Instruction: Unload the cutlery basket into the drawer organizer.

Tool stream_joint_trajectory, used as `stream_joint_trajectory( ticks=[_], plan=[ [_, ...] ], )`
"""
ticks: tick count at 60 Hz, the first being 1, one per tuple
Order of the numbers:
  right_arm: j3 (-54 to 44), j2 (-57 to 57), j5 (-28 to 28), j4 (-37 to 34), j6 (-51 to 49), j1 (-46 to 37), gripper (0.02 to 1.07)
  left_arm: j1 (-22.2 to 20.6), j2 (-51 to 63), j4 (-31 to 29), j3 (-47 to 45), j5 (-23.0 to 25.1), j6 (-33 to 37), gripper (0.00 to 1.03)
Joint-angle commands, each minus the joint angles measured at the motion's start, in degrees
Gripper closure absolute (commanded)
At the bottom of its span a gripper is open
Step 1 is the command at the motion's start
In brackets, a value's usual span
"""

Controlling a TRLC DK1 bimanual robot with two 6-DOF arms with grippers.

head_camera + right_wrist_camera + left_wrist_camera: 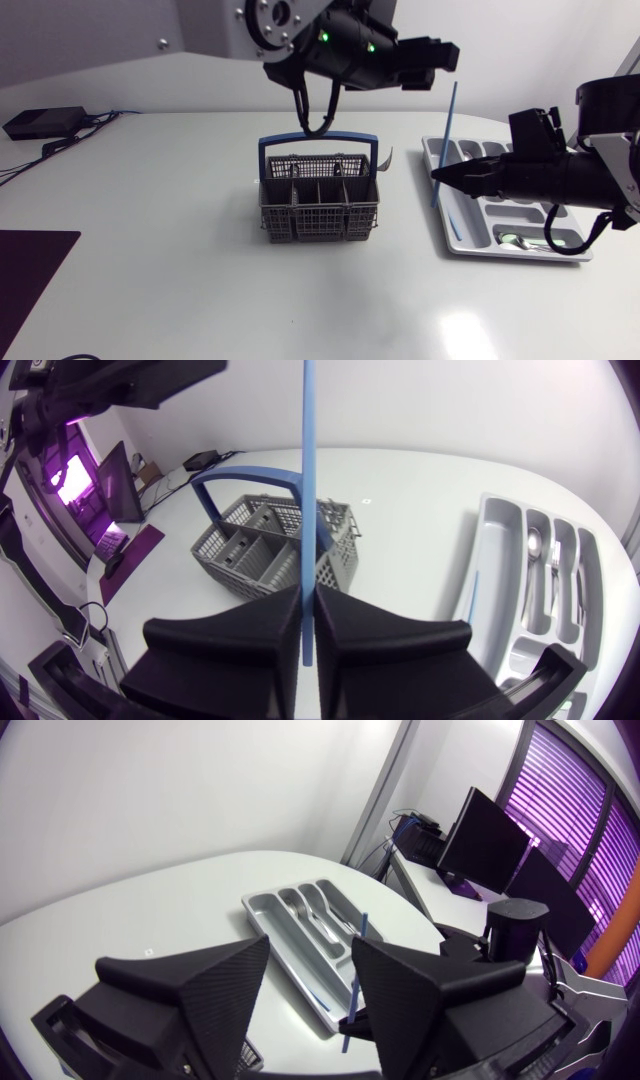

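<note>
**1. right fingers** (290, 625): clamped on a blue stick (309, 480), pinched near its lower end. The stick stands upright with most of its length free above. Hazard: with so low a grip it may swivel or slip when tipped flat.

**2. organizer tray** (280, 940): on the desk (150, 220), just beside the stick's lower end. A second blue stick (455, 226) lies in the slot nearest the basket, and other cutlery (520, 240) is in the further slots. Hazard: the held stick does not look fully over that slot. Released early, it would likely land on the rim or the desk, or bridge the dividers.

**3. cutlery basket** (320, 205): upright at mid-desk with its blue handle raised. Its contents are hard to tell.

**4. left fingers** (435, 55): spread and holding nothing, high above the desk near the stick's top. Hazard: lifting the stick could knock it against them.
</note>
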Motion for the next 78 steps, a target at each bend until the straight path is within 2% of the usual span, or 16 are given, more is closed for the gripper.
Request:
stream_joint_trajectory(
  ticks=[1,7,16,29,39,57,65,73,78],
  plan=[
    [-1.2,0.6,-0.3,-1.3,-3.5,-3.1,1.02,0.9,-2.7,-0.6,2.2,-1.7,1.6,0.41],
    [0.3,4.9,0.5,-2.0,-5.9,-7.1,1.02,1.2,-3.7,-3.5,1.5,-3.6,5.0,0.41],
    [3.5,13.8,5.3,-1.9,-9.2,-11.6,1.02,1.6,-4.8,-9.0,-2.6,-4.9,10.6,0.41],
    [8.3,25.4,13.2,-0.8,-10.4,-13.1,1.01,3.7,-7.7,-14.8,-9.9,-6.1,16.7,0.41],
    [11.5,32.2,18.5,-0.8,-10.3,-12.4,1.01,4.5,-12.0,-15.3,-17.6,-8.2,21.0,0.41],
    [14.6,38.4,23.5,-1.2,-9.2,-10.4,0.99,6.9,-18.2,-14.7,-29.5,-9.1,24.5,0.41],
    [15.2,39.5,24.4,-1.2,-8.5,-10.1,0.83,9.3,-20.0,-13.9,-33.0,-9.0,25.8,0.41],
    [15.2,39.8,25.3,-1.2,-8.0,-10.0,0.73,11.8,-21.5,-11.9,-36.6,-9.0,27.0,0.41],
    [15.1,39.8,25.6,-1.3,-7.7,-9.8,0.58,13.3,-22.2,-10.8,-38.8,-9.0,27.6,0.41]
  ],
)
